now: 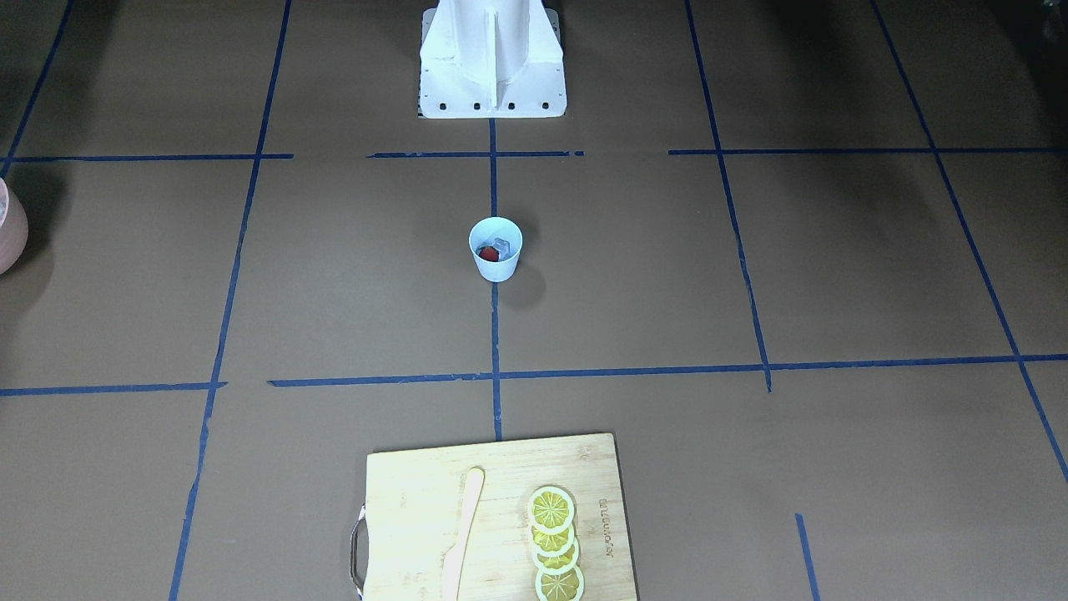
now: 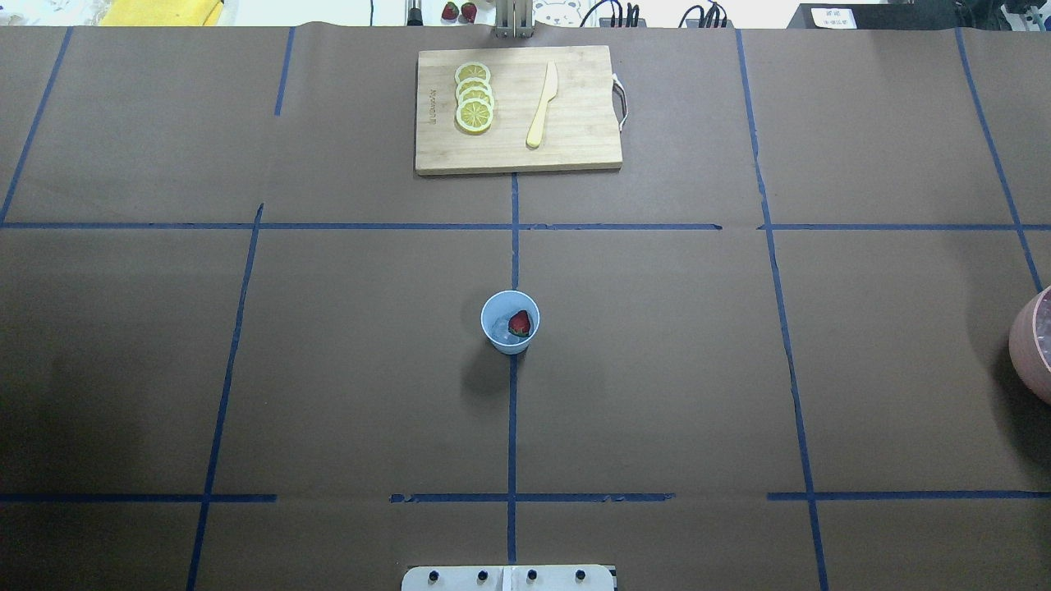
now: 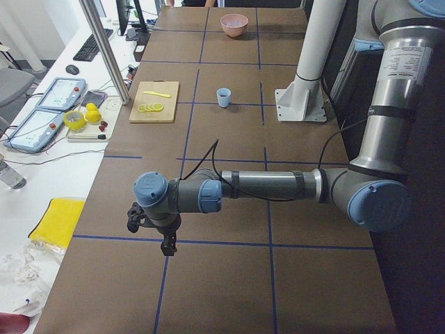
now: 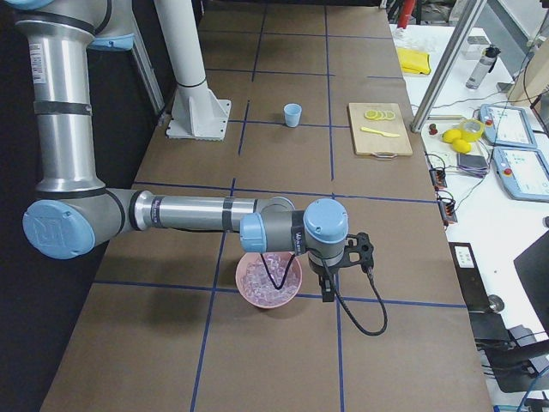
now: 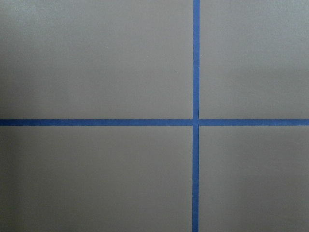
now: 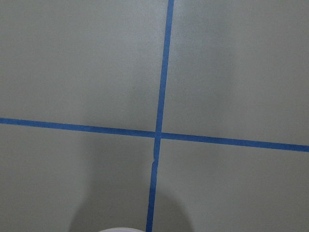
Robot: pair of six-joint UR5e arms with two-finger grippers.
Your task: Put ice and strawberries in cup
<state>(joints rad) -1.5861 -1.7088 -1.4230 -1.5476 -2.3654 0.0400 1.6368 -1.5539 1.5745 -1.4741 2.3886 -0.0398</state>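
Left side view, near, lower left of frame: left end effector [image 3: 167, 248] points down over bare desk [image 3: 229, 278], right at a tape line. Released or clenched, cannot tell; only the side camera catches it.

Right side view, near, lower centre: right end effector [image 4: 327, 293] points down just beside the pink bowl [image 4: 249, 290], which holds clear cubes. Its state cannot be told either.

Overhead, bottom up:
- The robot base plate [image 2: 509, 578] sits at the bottom edge.
- At frame centre the cup [image 2: 511, 347] stands upright on the middle tape line, well apart from both arms.
- Inside it, side by side, are the strawberry [image 2: 519, 323] and the ice [image 2: 500, 330].
- Far end, top centre: cutting board [image 2: 575, 139] with four overlapping lemon slices [image 2: 475, 97] and a wooden knife [image 2: 543, 105] beside them, not touching.
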